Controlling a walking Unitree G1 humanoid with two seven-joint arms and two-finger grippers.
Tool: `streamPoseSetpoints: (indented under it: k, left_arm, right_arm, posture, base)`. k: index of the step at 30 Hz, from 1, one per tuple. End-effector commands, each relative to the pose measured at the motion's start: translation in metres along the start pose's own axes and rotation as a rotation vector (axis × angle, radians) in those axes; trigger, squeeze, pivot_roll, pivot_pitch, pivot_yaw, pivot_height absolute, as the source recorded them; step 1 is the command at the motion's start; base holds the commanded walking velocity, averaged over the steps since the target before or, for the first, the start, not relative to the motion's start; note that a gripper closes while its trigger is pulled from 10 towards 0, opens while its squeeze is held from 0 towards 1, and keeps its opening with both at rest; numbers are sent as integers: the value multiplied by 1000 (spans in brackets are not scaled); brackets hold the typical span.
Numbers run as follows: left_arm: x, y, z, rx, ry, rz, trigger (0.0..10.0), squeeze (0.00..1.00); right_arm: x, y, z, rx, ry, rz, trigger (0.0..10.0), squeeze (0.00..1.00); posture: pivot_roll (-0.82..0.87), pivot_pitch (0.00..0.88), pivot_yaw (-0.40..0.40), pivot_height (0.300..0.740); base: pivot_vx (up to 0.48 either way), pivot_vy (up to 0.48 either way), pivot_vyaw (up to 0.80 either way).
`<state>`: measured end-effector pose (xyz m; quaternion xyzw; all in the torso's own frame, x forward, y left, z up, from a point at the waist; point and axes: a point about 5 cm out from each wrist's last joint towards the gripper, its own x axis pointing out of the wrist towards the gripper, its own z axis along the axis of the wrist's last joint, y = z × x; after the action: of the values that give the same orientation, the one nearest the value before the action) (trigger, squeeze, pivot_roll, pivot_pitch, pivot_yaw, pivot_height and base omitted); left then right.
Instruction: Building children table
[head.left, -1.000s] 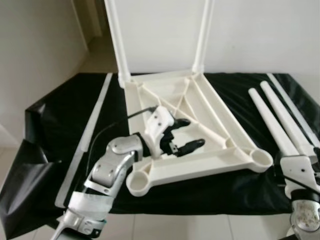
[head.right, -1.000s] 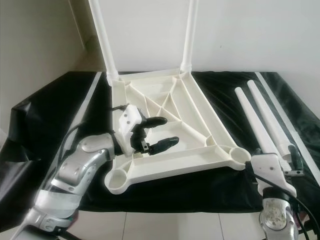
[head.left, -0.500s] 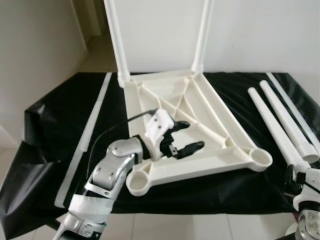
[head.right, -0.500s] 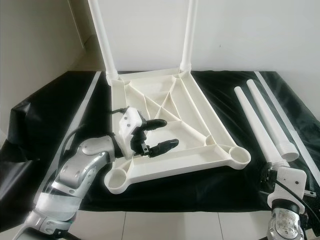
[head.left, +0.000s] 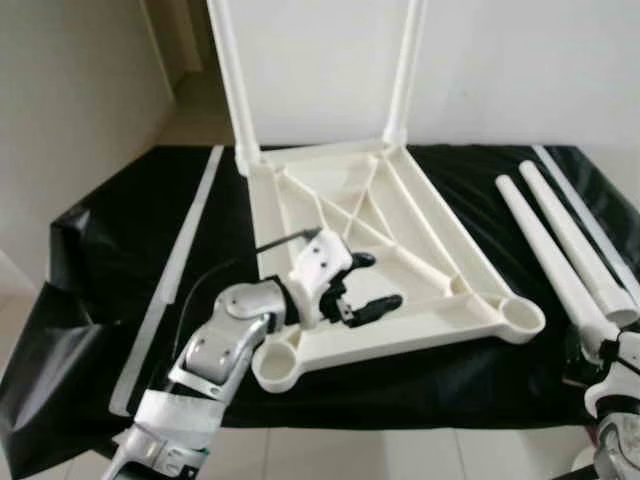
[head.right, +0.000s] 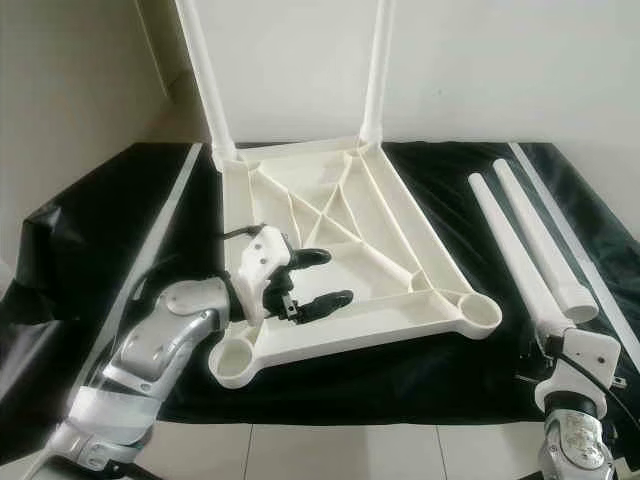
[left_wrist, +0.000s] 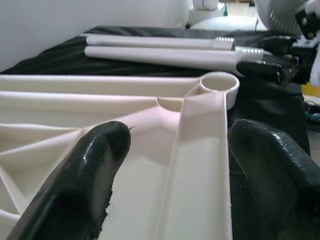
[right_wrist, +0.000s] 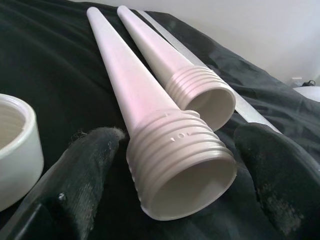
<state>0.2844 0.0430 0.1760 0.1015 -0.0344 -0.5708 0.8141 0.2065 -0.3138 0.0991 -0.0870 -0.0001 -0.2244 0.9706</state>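
Right wrist view: right end effector (right_wrist: 172, 175) released around a threaded leg (right_wrist: 165, 140); left end effector (head.left: 365, 283) released over the tabletop (head.left: 420, 240).

surface: black cloth (head.left: 120, 250) | on it: upturned white tabletop (head.left: 400, 250), 2 loose legs (head.left: 560, 250), white strips (head.left: 170, 270)

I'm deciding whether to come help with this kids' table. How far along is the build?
About halfway. Done: two legs stand screwed into the far corners of the upturned tabletop. In hand: the left hand is open over the tabletop's near rim, and the right hand is open around the threaded end of a loose leg. Left: both loose legs on the black cloth, with the two near sockets empty.
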Motion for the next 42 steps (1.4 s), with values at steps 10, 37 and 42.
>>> streamPoseSetpoints:
  k: [10, 37, 42]
  left_arm:
    - [-1, -25, -8, 39, 54, -195, 10000, 0]
    - [-1, -19, -2, 73, 30, -164, 10000, 0]
    - [1, -20, 0, 73, 23, -166, 10000, 0]
  right_arm:
    - [12, -1, -5, 25, 21, 88, 10000, 0]
    - [10, 29, -13, 620, 136, 262, 10000, 0]
    - [7, 42, -3, 728, 138, 397, 10000, 0]
  posture:
    - [-62, 19, 26, 740]
    - [-63, 2, 33, 740]
    - [-66, 0, 36, 740]
  base:
    - [0, 0, 0]
    - [0, 0, 0]
    - [0, 0, 0]
